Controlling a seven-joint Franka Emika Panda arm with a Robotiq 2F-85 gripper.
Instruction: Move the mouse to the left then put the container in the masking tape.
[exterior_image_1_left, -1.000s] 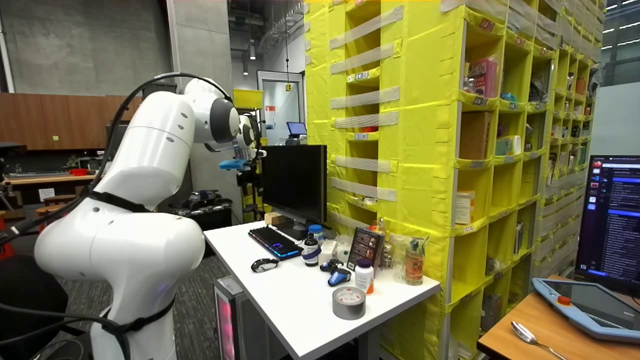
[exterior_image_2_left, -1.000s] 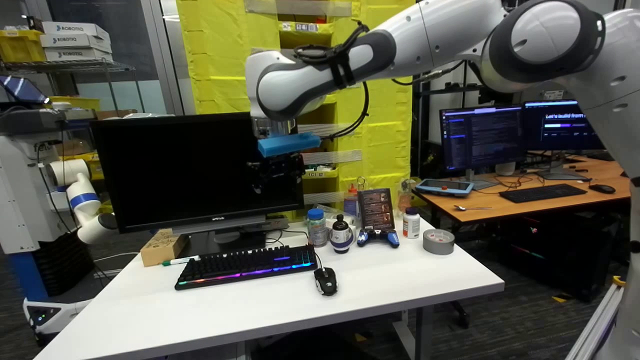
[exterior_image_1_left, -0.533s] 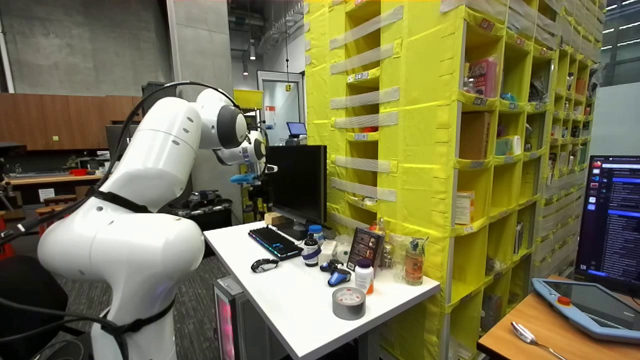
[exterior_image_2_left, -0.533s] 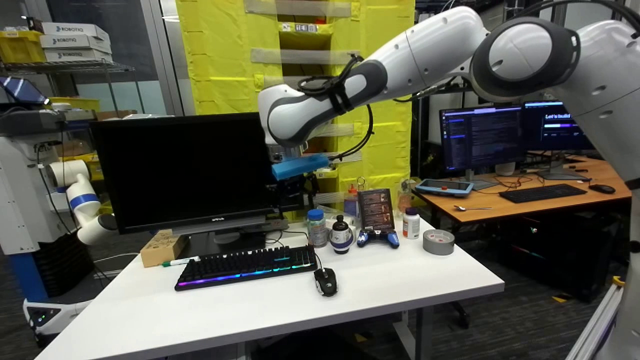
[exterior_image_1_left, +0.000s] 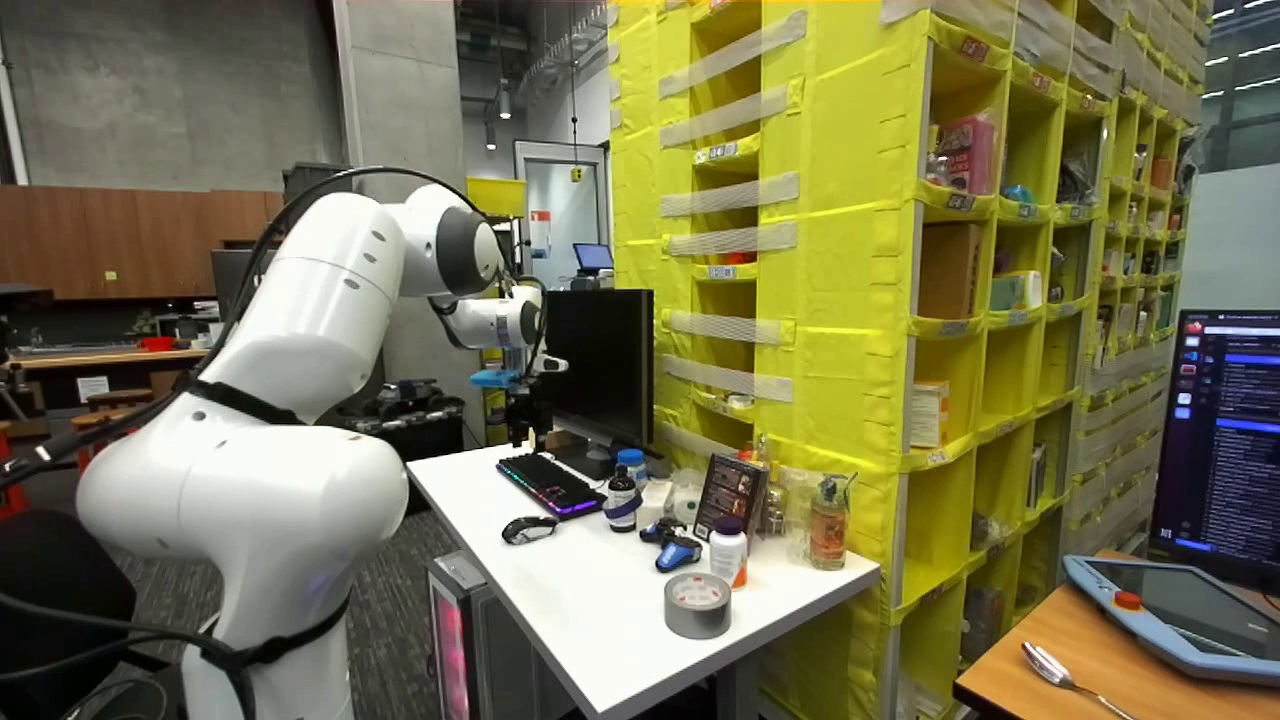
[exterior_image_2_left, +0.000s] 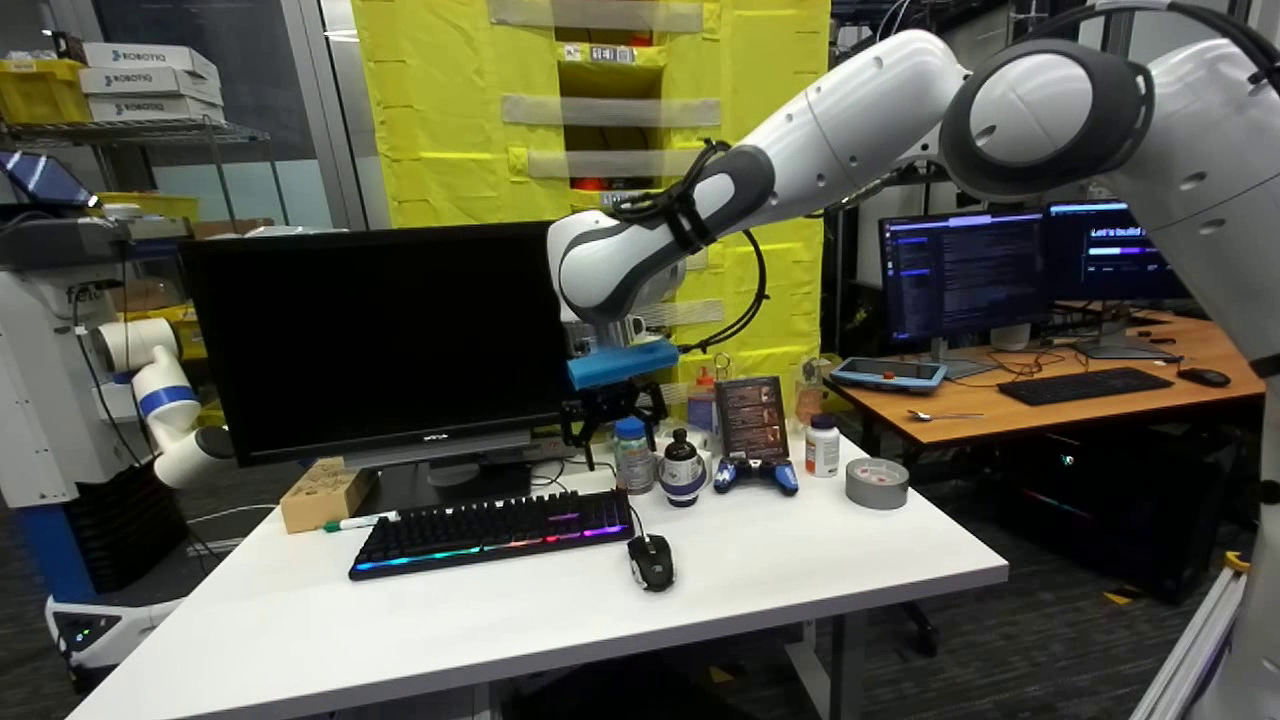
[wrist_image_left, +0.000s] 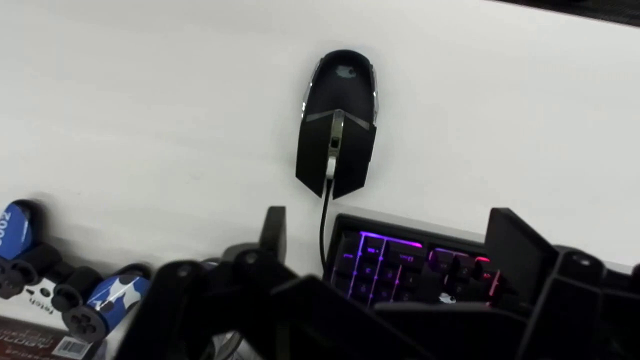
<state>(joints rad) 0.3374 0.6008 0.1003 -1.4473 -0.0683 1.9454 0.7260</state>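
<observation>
The black mouse lies on the white table, its cable running to the keyboard; it also shows in both exterior views. The container, a white bottle with an orange label and purple cap, stands upright beside the grey masking tape roll, which lies flat near the table's edge. Neither shows in the wrist view. My gripper points down above the table, near the monitor and blue-capped bottle. In the wrist view the gripper is open and empty, above the keyboard, the mouse beyond its fingertips.
The lit keyboard lies left of the mouse. The monitor stands behind it. A blue-capped bottle, dark bottle, blue game controller and dark case line the table's back. Yellow shelves rise behind.
The arm has lowered the gripper from in front of the monitor toward the table, shifting toward the bottles. The mouse, container and tape have not moved.
</observation>
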